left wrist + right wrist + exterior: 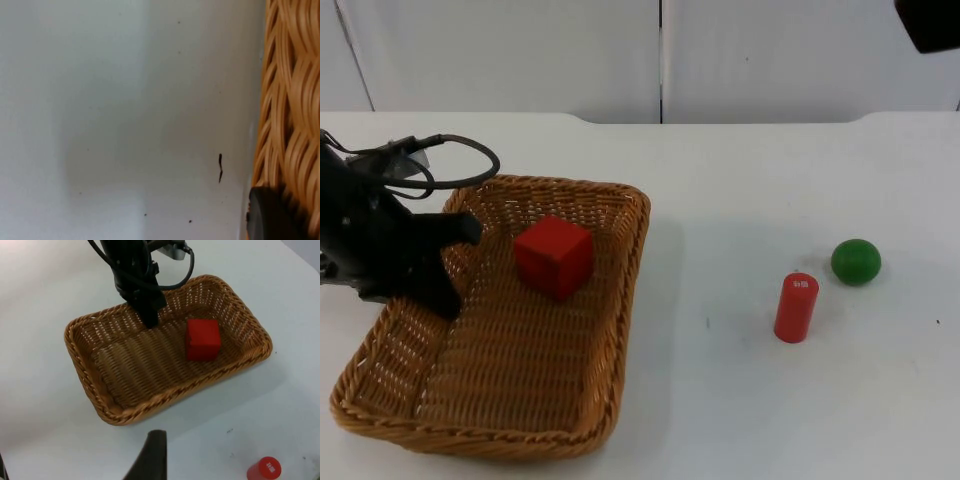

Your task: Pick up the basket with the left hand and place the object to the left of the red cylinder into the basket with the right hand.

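A woven wicker basket point(632, 290) sits at the table's left, with a red cube point(554, 257) lying inside near its far end. My left gripper point(438, 292) is clamped shut over the basket's left rim, one finger reaching inside. The left wrist view looks past the basket's weave point(290, 100) onto the white table. The red cylinder point(796, 307) stands upright at the right. My right arm point(930, 22) is held high at the far right; from its wrist I see the basket point(125, 415), the cube point(202, 339), the left gripper point(149, 315) and the cylinder point(264, 469).
A green ball point(856, 261) rests just behind and right of the red cylinder. White table top point(720, 380) stretches between the basket and the cylinder. The grey partition wall point(620, 50) closes off the far side.
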Available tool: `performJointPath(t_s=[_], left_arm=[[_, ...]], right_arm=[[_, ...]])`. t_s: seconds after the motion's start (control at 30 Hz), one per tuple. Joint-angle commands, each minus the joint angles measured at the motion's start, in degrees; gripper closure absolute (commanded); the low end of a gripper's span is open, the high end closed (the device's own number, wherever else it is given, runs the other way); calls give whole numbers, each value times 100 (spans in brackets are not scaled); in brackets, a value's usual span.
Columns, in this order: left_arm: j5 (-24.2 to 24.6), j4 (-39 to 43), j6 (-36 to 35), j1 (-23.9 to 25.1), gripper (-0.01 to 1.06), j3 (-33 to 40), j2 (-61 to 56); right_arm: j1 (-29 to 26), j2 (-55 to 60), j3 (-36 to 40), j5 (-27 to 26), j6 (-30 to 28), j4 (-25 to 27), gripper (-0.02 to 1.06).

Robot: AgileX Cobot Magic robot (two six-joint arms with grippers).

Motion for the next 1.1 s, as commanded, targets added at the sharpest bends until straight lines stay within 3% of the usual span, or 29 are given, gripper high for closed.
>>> performJointPath(t_s=[0.0, 0.33, 0.37, 0.47, 0.5, 0.53, 0.6, 0.67, 0.83, 1.07], left_arm=[[47, -129, -84, 8, 105, -20, 21], [93, -129, -182, 8, 102, -20, 21], [104, -129, -182, 8, 96, -20, 21], [151, -119, -182, 8, 66, -20, 21], [151, -119, -182, 8, 66, -20, 21], [150, -119, -182, 8, 57, -20, 21], [155, -71, -182, 8, 32, -20, -2], [61, 6, -182, 8, 21, -20, -99], [-45, 76, -185, 8, 17, -20, -390], [65, 1008, -852, 8, 17, -20, -1162]], right_arm=[[-6, -64, 31, -56, -19, -4, 22], [-6, -64, 31, -56, -19, 6, 22], [-6, -64, 31, -56, -19, 6, 22], [-6, -64, 31, -56, -19, 6, 22], [-6, -64, 31, -56, -19, 6, 22], [-6, -64, 31, -56, -19, 6, 22], [-6, -64, 31, -96, -19, -4, 22], [-6, -64, 31, -96, -19, -4, 22], [-6, -80, 31, -96, -19, -4, 22], [-6, -236, 31, -209, -19, -14, 22]])
